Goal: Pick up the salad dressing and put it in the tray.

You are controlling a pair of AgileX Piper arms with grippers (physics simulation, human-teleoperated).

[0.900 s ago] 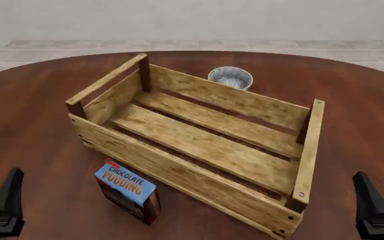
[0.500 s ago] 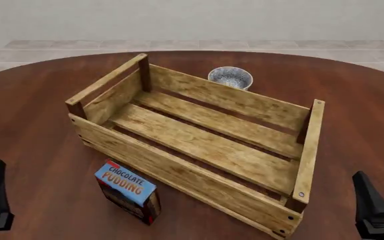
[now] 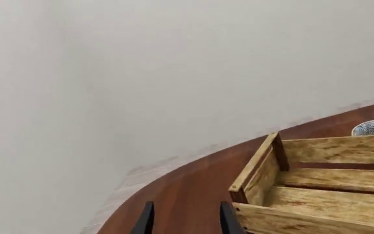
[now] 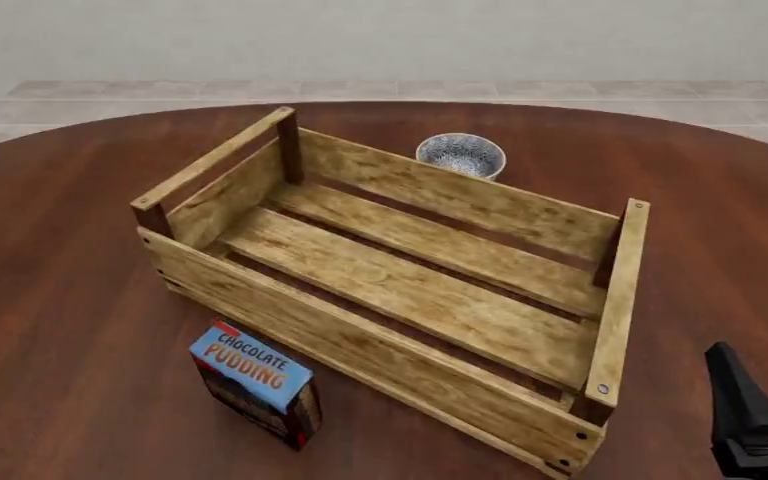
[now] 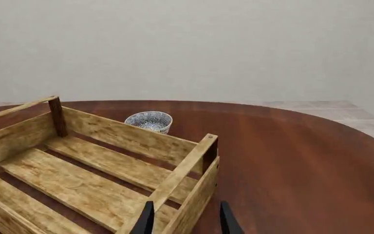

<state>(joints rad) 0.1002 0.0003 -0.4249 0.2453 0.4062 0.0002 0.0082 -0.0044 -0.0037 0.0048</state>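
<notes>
Salad dressing showed in none of the three views, so its place, and how it lay relative to either set of fingers, could not be told.

In the front view the wooden slat tray (image 4: 357, 340) sat skewed at the middle of the round brown table (image 4: 64, 300); inside it only its own floor planks showed. A patterned grey-white bowl (image 4: 462, 153) stood at the tray's 12 o'clock, just beyond the far wall; its contents could not be made out. A blue-topped Chocolate Pudding box (image 4: 257, 380) stood at the tray's 7 o'clock, just beside the near wall but apart from it.

Broad bare tabletop lay at 9 o'clock and 3 o'clock of the tray, out to the table's curved edge.

The right gripper (image 5: 187, 217) sat at the tray's 4 o'clock near its corner post, fingers spread apart and holding nothing. The left gripper (image 3: 185, 219), seen only by its own wrist camera, pointed past the tray's end wall (image 3: 255, 168), fingers likewise parted and holding nothing.
</notes>
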